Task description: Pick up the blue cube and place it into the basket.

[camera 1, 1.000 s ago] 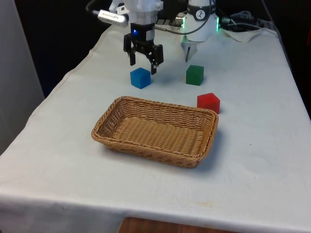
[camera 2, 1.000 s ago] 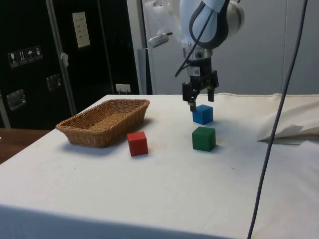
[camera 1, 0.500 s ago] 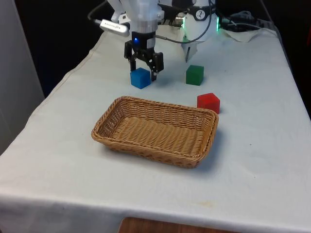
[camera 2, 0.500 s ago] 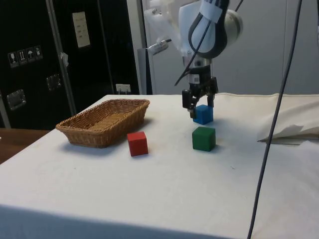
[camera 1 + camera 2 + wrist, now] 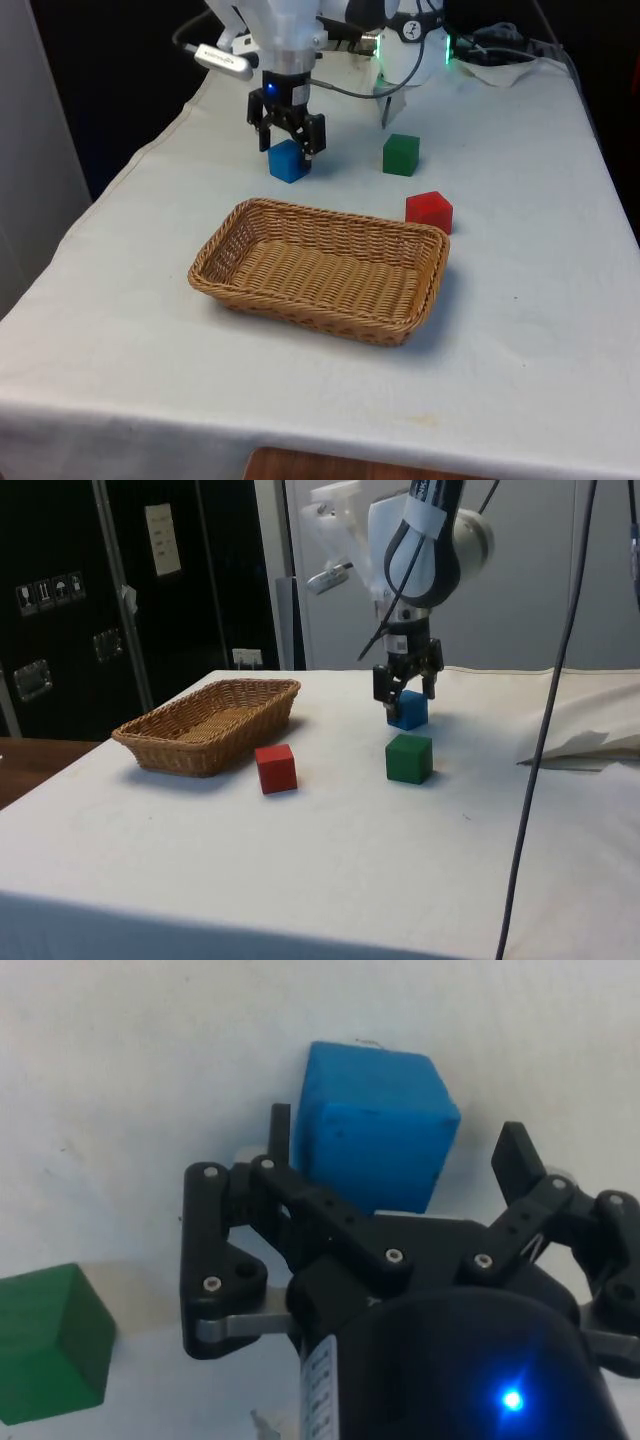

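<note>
The blue cube (image 5: 288,163) rests on the white cloth beyond the far side of the wicker basket (image 5: 310,312). My gripper (image 5: 287,148) has come down over it, open, with one finger on each side of the cube's upper part. In the wrist view the blue cube (image 5: 375,1125) lies between the fingers of the gripper (image 5: 398,1135); one finger sits close against a face and the other stands a little off. From the side, the gripper (image 5: 406,694) straddles the top of the blue cube (image 5: 408,713), and the basket (image 5: 210,735) stands apart from it.
A green cube (image 5: 401,155) (image 5: 409,758) (image 5: 50,1345) stands a short way off, towards the front view's right. A red cube (image 5: 429,211) (image 5: 275,768) sits by the basket's far right corner. Cables and crumpled cloth (image 5: 500,60) lie at the far end.
My gripper has dropped from just above and behind the blue cube to straddle it, staying open. The cubes and the basket have not moved.
</note>
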You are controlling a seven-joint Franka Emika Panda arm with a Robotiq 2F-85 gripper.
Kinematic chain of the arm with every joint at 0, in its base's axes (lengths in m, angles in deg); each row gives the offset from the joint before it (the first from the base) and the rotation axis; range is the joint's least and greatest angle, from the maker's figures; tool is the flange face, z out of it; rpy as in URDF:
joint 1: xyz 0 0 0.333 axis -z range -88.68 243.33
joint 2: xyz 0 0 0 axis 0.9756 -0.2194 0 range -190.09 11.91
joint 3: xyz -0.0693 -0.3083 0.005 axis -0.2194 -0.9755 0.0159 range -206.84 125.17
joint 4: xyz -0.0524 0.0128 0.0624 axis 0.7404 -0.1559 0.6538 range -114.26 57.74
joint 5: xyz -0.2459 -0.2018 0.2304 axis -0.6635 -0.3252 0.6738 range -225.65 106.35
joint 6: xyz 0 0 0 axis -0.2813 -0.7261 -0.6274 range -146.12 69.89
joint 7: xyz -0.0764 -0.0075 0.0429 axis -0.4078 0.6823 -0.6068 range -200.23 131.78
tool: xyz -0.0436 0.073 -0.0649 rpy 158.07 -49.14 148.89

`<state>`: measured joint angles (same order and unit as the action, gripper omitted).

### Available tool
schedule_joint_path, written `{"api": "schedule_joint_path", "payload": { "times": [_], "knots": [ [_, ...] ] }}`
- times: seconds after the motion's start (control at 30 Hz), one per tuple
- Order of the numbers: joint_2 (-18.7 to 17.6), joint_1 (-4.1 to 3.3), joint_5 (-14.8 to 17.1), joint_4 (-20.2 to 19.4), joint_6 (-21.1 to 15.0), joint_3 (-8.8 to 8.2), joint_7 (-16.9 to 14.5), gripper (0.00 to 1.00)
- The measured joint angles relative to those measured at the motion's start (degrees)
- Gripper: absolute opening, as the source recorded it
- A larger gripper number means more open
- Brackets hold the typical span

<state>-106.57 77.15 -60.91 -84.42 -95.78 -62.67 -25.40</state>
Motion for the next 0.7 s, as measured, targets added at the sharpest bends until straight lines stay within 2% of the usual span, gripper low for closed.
{"api": "schedule_joint_path", "payload": {
  "times": [0.23,0.3,0.4,0.43,0.47,0.53,0.7],
  "knots": [
    [0.00,0.06,0.00,0.23,0.11,-0.63,-0.57,0.97],
    [0.00,0.06,0.00,0.23,0.11,-0.69,-0.57,0.80],
    [0.00,0.06,0.00,0.29,0.17,-0.74,-0.57,0.44],
    [0.00,0.06,0.00,0.29,0.17,-0.74,-0.57,0.44],
    [0.00,0.06,0.00,0.34,0.23,-0.74,-0.63,0.25],
    [0.00,0.06,0.00,0.34,0.23,-0.80,-0.63,0.03],
    [0.06,0.06,0.00,0.40,0.40,-0.86,-0.69,0.03]
  ]
}}
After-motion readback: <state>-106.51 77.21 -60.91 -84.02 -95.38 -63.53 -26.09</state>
